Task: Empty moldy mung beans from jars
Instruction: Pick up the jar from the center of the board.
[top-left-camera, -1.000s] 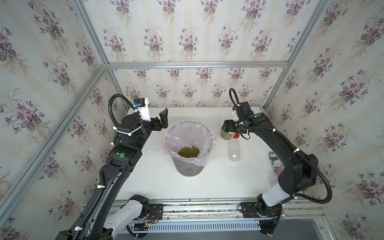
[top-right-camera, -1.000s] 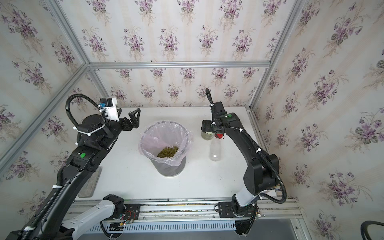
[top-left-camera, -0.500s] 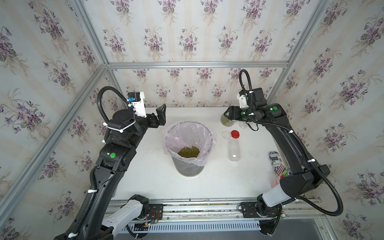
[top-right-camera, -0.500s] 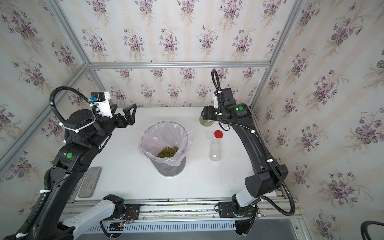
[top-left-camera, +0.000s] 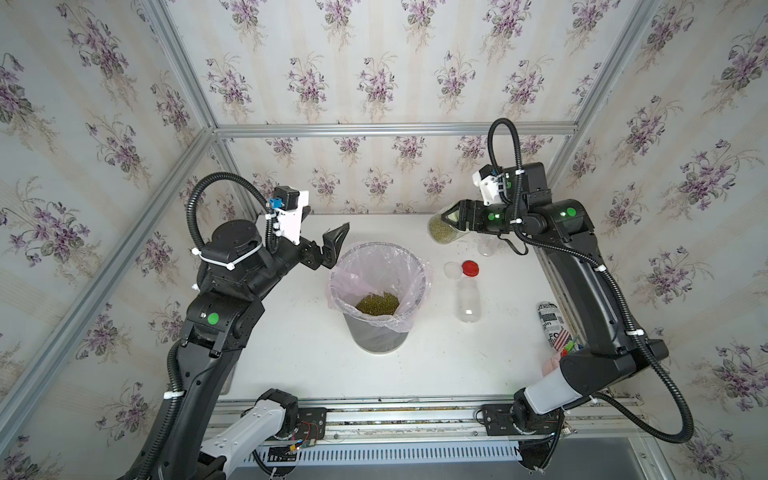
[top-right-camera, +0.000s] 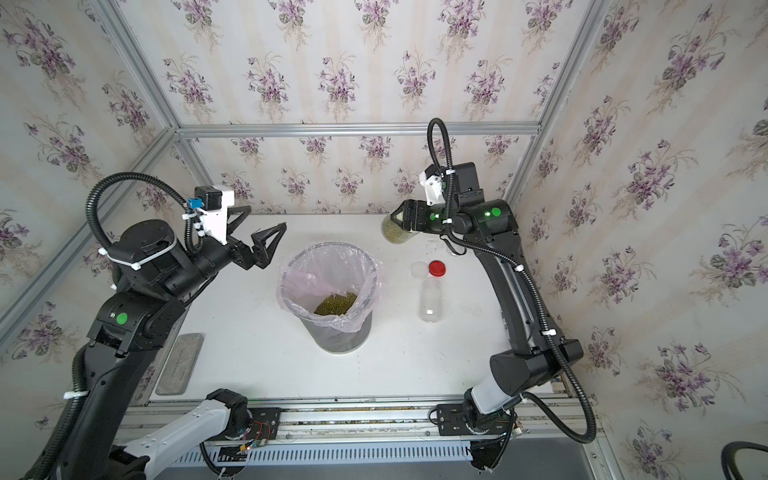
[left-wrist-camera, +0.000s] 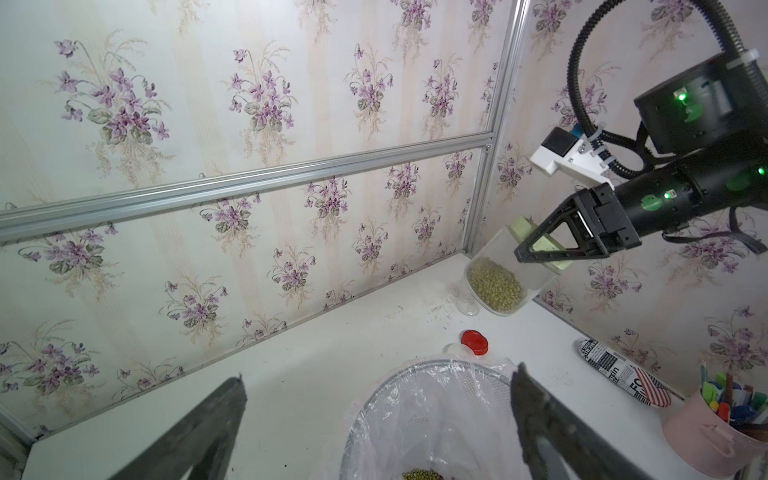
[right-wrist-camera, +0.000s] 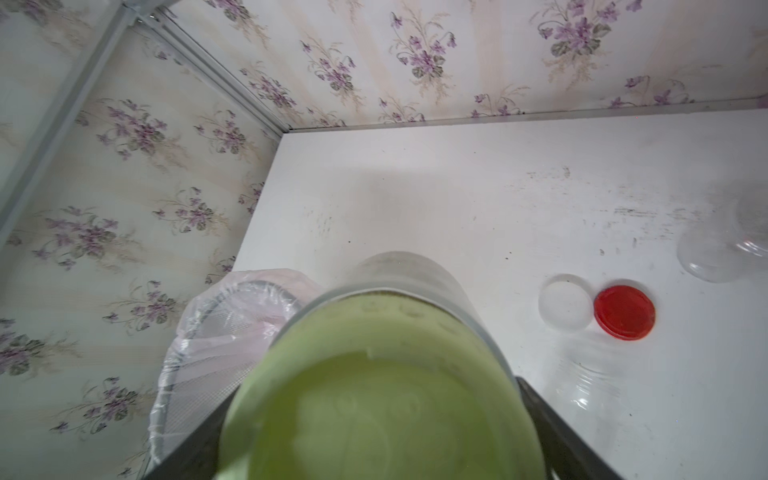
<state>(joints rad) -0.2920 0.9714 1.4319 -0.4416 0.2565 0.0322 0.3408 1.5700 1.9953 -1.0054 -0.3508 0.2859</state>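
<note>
My right gripper (top-left-camera: 451, 218) is shut on a clear jar (top-left-camera: 441, 232) near its pale green lid (left-wrist-camera: 524, 232). It holds the jar tilted above the back right of the table. Moldy mung beans (left-wrist-camera: 494, 286) fill the jar's lower end. In the right wrist view the green lid (right-wrist-camera: 374, 395) fills the space between the fingers (right-wrist-camera: 548, 424). More mung beans (top-left-camera: 377, 303) lie in the bin (top-left-camera: 422, 270) with its pinkish liner. My left gripper (top-right-camera: 266, 218) hangs open and empty behind the bin's left side. An empty jar (top-left-camera: 468, 301) lies right of the bin.
A red lid (top-left-camera: 470, 268) and a white lid (top-left-camera: 452, 269) lie side by side near the lying jar. Another clear jar (top-left-camera: 487, 246) sits under my right arm. A printed can (top-left-camera: 550, 322) and a pink cup of pens (left-wrist-camera: 715, 432) are at the right edge.
My right gripper has lifted the green-lidded jar off the table and carried it back and a little left. My left arm has shifted slightly, with its jaws still open.
</note>
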